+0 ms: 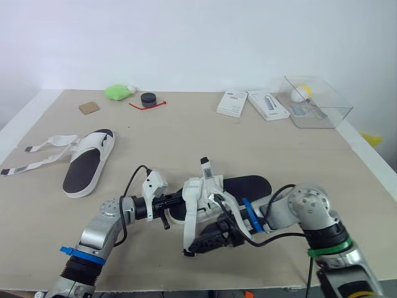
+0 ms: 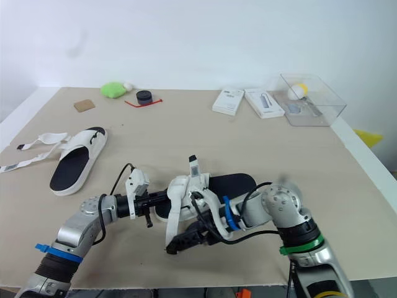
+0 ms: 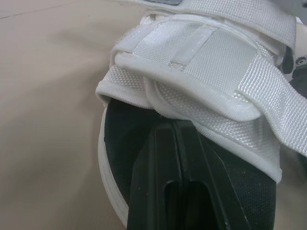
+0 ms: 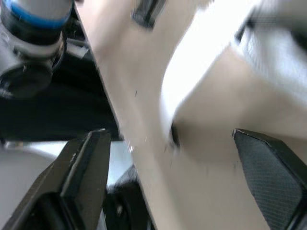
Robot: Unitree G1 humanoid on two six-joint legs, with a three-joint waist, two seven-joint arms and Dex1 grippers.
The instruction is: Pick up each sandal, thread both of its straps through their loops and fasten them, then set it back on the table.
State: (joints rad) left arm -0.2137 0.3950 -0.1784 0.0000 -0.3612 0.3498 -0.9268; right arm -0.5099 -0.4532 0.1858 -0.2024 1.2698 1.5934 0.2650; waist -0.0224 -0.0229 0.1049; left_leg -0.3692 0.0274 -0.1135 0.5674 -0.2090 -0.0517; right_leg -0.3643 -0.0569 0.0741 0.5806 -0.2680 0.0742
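Near sandal (image 1: 248, 185) sits at mid near edge of desk (image 1: 186, 136), heel twd the right edge, between my two tools. L tool (image 3: 170, 127): fingers together, tip on the black footbed, tucked under the white upper. R tool (image 4: 169, 136): fingers wide apart, low by the near edge, just beside a loose strap (image 1: 191, 217) hanging down from the sandal. Small tag (image 1: 206, 166) at the other strap's top; print too small to read.

Around:
- 2nd sandal (image 1: 87, 162) twd left edge, well apart, flat; its straps (image 1: 37, 152) unfastened, trailing to the left edge.
- Far left: brown card (image 1: 89, 107), green lump (image 1: 116, 92), black round item (image 1: 148, 99) w/ red cord (image 1: 146, 106).
- Far right: two white boxes (image 1: 232, 103) (image 1: 268, 104), print unreadable; clear box (image 1: 316, 102) at far right corner, yellow thing (image 1: 302, 92) inside.

Mid desk bare. Both arms crowd the near edge.
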